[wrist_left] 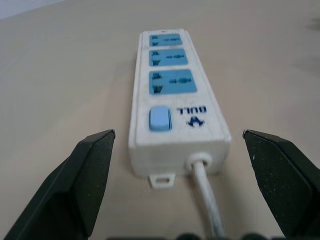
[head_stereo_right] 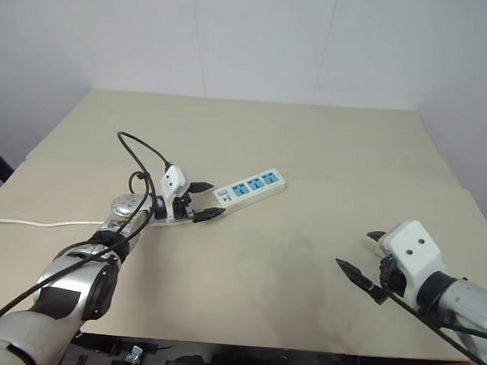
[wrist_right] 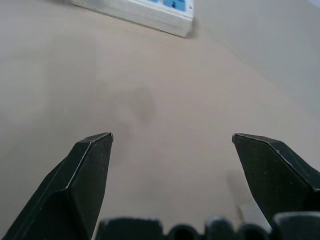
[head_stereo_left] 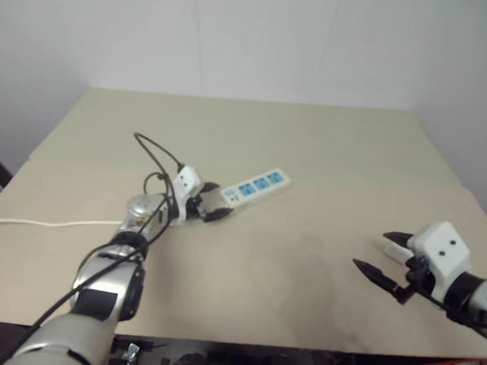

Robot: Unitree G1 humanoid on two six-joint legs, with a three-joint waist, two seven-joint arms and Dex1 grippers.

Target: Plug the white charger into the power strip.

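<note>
- The power strip [head_stereo_right: 251,187] lies flat near the middle of the worktop [head_stereo_left: 313,146]. In the head view its long axis runs from about 8 o'clock to 2 o'clock, with the switch [wrist_left: 160,119] and the cord [wrist_left: 205,185] at the 8 o'clock end.
- The left gripper [head_stereo_right: 210,200] sits right at that switch end and points along the strip. Its jaws are spread wide and empty, one black finger either side of the strip's end and neither visibly touching it.
- A small white block, which I take to be the white charger [head_stereo_left: 396,253], lies on the worktop close against the right gripper [head_stereo_right: 356,250] and is partly hidden by it. It is well apart from the strip, toward 4 o'clock.
- The right jaws are also released and hold nothing.
- My judgement is that the right arm is much the nearer to the charger and the left to the strip. The coming move depends on the right jaws closing on that block, then carrying it toward 10 o'clock to a socket while the left steadies the bar.
- The strip is smooth, hard white plastic, a flat bar with rounded edges and three blue socket panels [wrist_left: 172,82]. Its cord is thin and round.
- The worktop is a matte tan board, plain and even, so the strip may slide if pushed.
- The fingers are black, wedge-shaped and taper to points.
</note>
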